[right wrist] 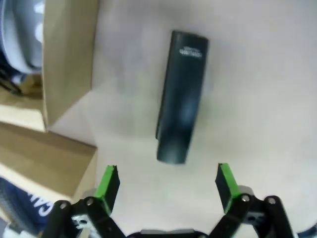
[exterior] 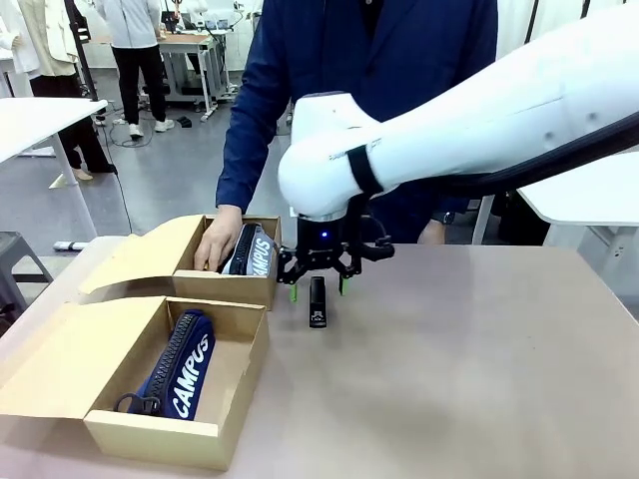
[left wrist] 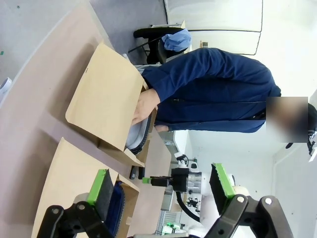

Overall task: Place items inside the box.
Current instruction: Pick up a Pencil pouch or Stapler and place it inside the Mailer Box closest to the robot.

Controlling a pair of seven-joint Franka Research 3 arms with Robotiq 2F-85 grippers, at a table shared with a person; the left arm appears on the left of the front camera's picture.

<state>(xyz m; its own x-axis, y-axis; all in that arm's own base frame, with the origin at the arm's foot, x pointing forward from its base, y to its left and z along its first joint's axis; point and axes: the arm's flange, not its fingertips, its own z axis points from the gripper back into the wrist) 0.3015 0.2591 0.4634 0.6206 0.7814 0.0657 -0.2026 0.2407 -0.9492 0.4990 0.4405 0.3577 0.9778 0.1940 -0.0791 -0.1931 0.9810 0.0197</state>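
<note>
Right fingers, spread wide and empty, hover over black stapler beside box edge; open table rightward.

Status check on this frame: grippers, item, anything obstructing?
Right gripper open above black stapler lying on table. Left gripper open, empty. Person's hand in far box, on pouch.
</note>
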